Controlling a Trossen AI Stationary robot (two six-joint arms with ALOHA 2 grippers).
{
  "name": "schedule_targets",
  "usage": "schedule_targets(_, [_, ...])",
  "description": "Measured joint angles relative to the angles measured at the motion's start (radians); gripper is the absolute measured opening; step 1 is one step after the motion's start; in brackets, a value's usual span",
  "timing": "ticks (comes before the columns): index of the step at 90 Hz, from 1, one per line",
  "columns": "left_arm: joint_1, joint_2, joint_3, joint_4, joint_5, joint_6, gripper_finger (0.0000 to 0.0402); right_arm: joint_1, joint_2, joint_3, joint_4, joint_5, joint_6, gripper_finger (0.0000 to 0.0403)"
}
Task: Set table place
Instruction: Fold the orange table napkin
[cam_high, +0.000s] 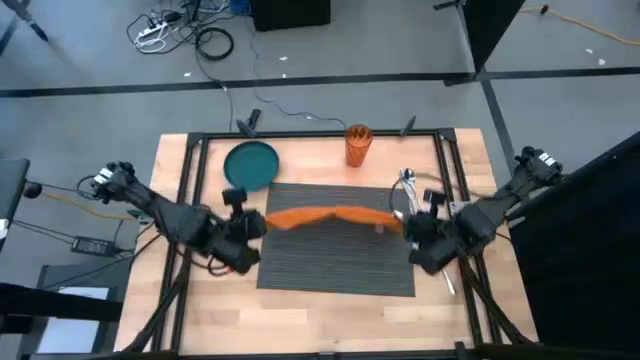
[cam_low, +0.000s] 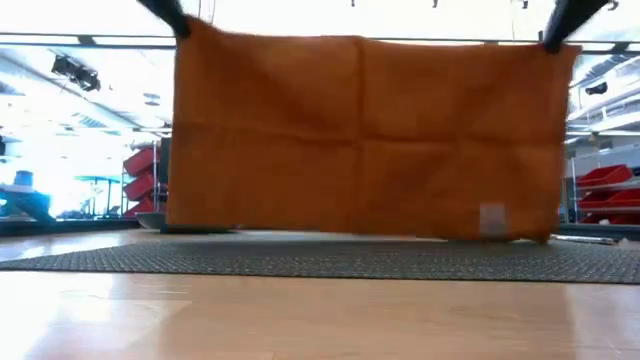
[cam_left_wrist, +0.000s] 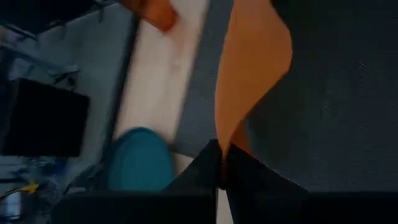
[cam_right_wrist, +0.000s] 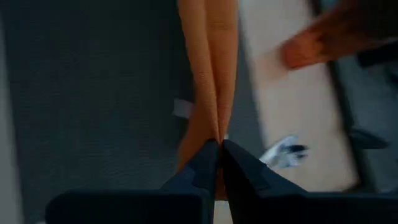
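An orange napkin (cam_high: 330, 215) hangs spread out as a flat sheet (cam_low: 360, 140) above the dark grey ribbed placemat (cam_high: 340, 265) on the wooden table (cam_high: 330, 315). My left gripper (cam_high: 262, 222) is shut on its upper left corner. My right gripper (cam_high: 402, 224) is shut on its upper right corner. The napkin's lower edge (cam_low: 350, 232) hangs just over the placemat (cam_low: 320, 258); whether it touches, I cannot tell. My left gripper pinches the napkin's upper left corner (cam_left_wrist: 224, 142) between its two shut fingers, coming from above. The cloth hangs below the fingers. One layer or several, I cannot tell. My right gripper pinches the napkin's upper right corner (cam_right_wrist: 217, 134) between its two shut fingers, from above. The top edge (cam_low: 370, 40) runs nearly straight between the two grippers, and the sheet hangs flat below it.
A teal plate (cam_high: 250, 163) lies at the placemat's far left corner. An orange cup (cam_high: 358, 145) stands at the far edge. Cutlery (cam_high: 406, 185) lies at the far right. Bare wood shows in front of the placemat.
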Motion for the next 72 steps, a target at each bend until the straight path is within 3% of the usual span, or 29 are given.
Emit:
schedule_targets(21, [-0.144,0.062,-0.206,0.135,0.101,-0.189,0.0000,0.142,0.119,-0.127,0.198,-0.062,0.065,0.0000])
schedule_targets(37, [-0.225,0.106,-0.226,0.154,0.128,-0.325,0.0000,0.222,0.218,-0.129,0.238,-0.070,0.127,0.0000])
schedule_targets(56, [-0.249,0.151,-0.226,0.297,0.168,-0.302,0.0000,0.253,0.317,-0.129,0.269,-0.077,0.138,0.0000])
schedule_targets(72, [-0.251,0.184,-0.226,0.327,0.277,-0.301,0.0000,0.252,0.346,-0.129,0.269,-0.108,0.140,0.0000])
